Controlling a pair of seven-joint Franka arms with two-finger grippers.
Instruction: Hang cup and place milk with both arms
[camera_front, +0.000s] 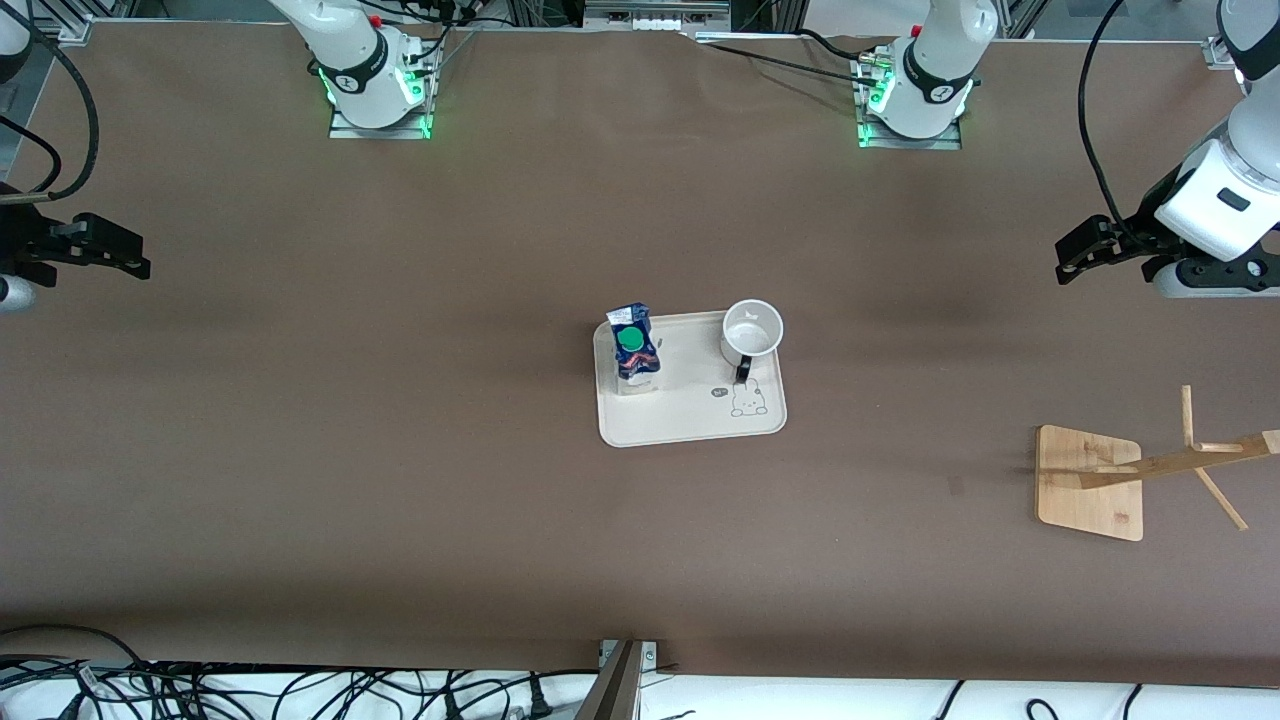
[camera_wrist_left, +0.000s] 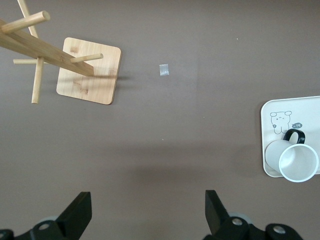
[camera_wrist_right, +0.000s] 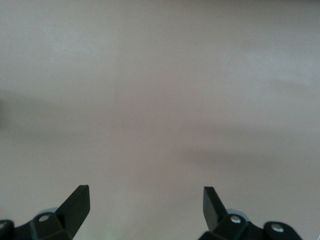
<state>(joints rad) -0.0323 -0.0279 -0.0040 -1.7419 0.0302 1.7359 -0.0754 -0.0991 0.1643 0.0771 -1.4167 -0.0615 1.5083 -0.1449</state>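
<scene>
The white cup with a black handle stands upright on a cream tray at the table's middle; it also shows in the left wrist view. The dark-blue milk with a green cap stands on the same tray, toward the right arm's end. My left gripper is open and empty, up over bare table at the left arm's end; its view shows it wide open. My right gripper is open and empty over bare table at the right arm's end.
A wooden cup rack with pegs stands on a square base toward the left arm's end, nearer the front camera than the tray; it shows in the left wrist view. Cables lie along the table's front edge.
</scene>
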